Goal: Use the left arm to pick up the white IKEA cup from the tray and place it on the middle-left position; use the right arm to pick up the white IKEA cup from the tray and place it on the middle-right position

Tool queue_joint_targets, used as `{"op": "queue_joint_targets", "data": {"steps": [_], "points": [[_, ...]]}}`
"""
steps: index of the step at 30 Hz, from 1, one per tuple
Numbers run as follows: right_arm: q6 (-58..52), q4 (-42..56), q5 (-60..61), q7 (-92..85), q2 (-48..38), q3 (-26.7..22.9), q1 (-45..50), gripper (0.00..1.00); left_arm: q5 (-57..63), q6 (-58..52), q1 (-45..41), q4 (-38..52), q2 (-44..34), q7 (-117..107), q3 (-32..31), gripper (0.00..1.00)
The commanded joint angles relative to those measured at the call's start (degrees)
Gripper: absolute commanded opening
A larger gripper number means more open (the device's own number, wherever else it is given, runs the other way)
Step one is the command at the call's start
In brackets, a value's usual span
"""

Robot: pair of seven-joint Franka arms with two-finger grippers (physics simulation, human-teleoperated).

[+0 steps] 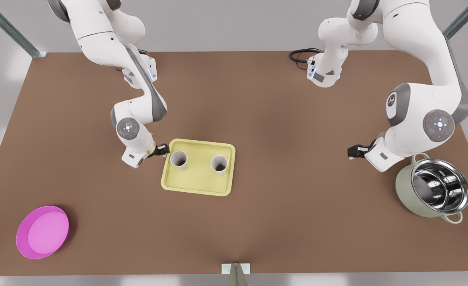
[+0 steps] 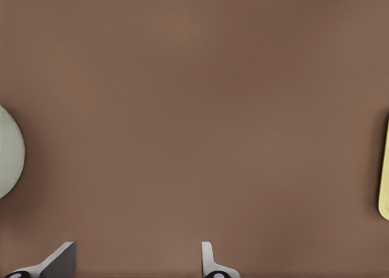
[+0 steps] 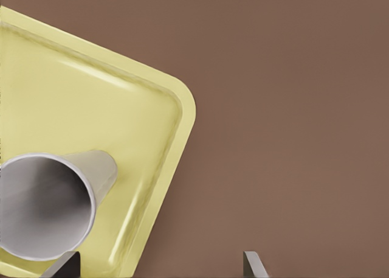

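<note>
Far on the front view's left, near the table's (image 1: 289,119) front corner, a round pink plate (image 1: 43,232) is lying by itself, well apart from everything else.

Next along, the right arm (image 1: 138,115) is reaching down w/ the right gripper (image 1: 163,149) sitting low at the tray's (image 1: 196,190) rim, just beside the nearer white cup (image 1: 179,160). In the right wrist view its fingers (image 3: 254,264) are standing wide apart & gripping nothing. The cup (image 3: 48,205) is lying off toward one finger, not between the two, and the tray corner (image 3: 121,107) is showing under it.

The pale yellow tray is sitting about mid-table. Both white cups are standing upright inside it, mouths up: the nearer one by the right gripper, the second cup (image 1: 219,164) toward the tray's other side, the two apart from each other.

Further right, the left arm (image 1: 420,119) is waiting, w/ the left gripper (image 1: 357,151) hanging over bare brown table, well apart from the tray. The left wrist view is showing its fingers (image 2: 209,263) spread wide w/ nothing between them, a sliver of tray (image 2: 384,168) at one edge & the pot (image 2: 9,150) at the other.

Far right, a pale green pot (image 1: 432,186) w/ a steel inside is standing just beside that arm's wrist.
</note>
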Motion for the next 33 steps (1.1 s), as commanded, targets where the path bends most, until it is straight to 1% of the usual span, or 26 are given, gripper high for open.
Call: {"op": "queue_joint_targets", "data": {"steps": [1, 3, 8, 14, 18, 19, 20, 21, 22, 24, 28, 29, 30, 31, 32, 33], "points": [[14.0, -1.9, 0.1, 18.6, -0.2, 0.6, 0.1, 1.0, 0.2, 0.4, 0.0, -0.2, -0.1, -1.9, 0.0, 1.0], [17.5, -4.1, 0.0, 22.9, 0.1, 0.6, 1.7, 1.0, 0.2, 0.5, 0.0, -0.2, 0.0, -1.9, 0.0, 1.0], [17.5, -4.1, 0.0, 24.5, 1.2, 0.6, 2.9, 1.0, 0.2, 0.4, -0.1, -0.2, -0.2, -2.0, 0.0, 1.0], [16.7, -4.4, 0.0, 26.5, 5.8, 0.6, 4.2, 1.0, 0.2, 0.3, -0.3, -0.3, -0.1, -3.8, -0.1, 1.0], [16.3, -4.5, 0.0, 26.5, 7.0, 0.6, 4.2, 1.0, 0.1, 0.1, -0.4, -0.3, -0.1, -5.6, 0.1, 1.0], [16.3, -4.5, 0.0, 26.5, 7.0, 0.6, 4.5, 0.87, 0.0, -0.2, -0.4, -0.3, -0.2, -5.3, 0.1, 1.0], [16.3, -4.4, 0.0, 26.5, 7.5, 0.6, 5.2, 0.72, -0.2, -0.1, -0.1, -0.3, -0.2, -5.0, 0.3, 1.0], [16.3, -4.4, 0.0, 27.1, 7.5, 0.6, 5.2, 0.69, -1.6, -0.5, 0.4, -0.3, -0.2, -5.0, 0.3, 1.0], [16.4, -4.4, 0.0, 27.1, 7.6, 0.6, 5.2, 0.63, -1.7, -0.5, 0.3, -0.2, -0.2, -5.0, 0.2, 1.0], [16.4, -4.3, 0.0, 27.2, 7.6, 0.5, 5.1, 0.54, -1.6, -0.4, -1.7, -0.1, -0.2, -5.5, -0.1, 1.0], [16.4, -4.1, 0.1, 27.3, 7.6, 0.4, 4.9, 0.42, -0.8, -0.1, -2.5, 0.3, -0.2, -4.9, -0.1, 1.0], [16.4, -4.0, 1.6, 27.5, 7.4, 0.3, 4.8, 0.41, -0.9, -0.2, -2.8, 0.3, -0.4, -5.3, -0.4, 1.0], [16.7, -3.9, 8.0, 26.6, 7.4, 0.3, 4.8, 0.41, -0.7, -0.2, -2.9, 0.3, -0.3, -5.4, -0.4, 1.0], [16.8, -3.9, 8.2, 26.6, 7.4, 0.3, 4.8, 0.41, -0.7, -0.2, -2.9, 0.3, -0.4, -5.3, -0.4, 1.0], [16.9, -3.7, 8.2, 26.6, 7.4, 0.3, 4.8, 0.37, -0.7, -0.2, -2.9, 0.3, -0.4, -5.3, -0.4, 1.0], [16.9, -3.6, 8.3, 26.6, 7.4, 0.2, 4.7, 0.37, -0.7, -0.2, -2.9, 0.3, -0.4, -5.3, -0.4, 1.0]]}}
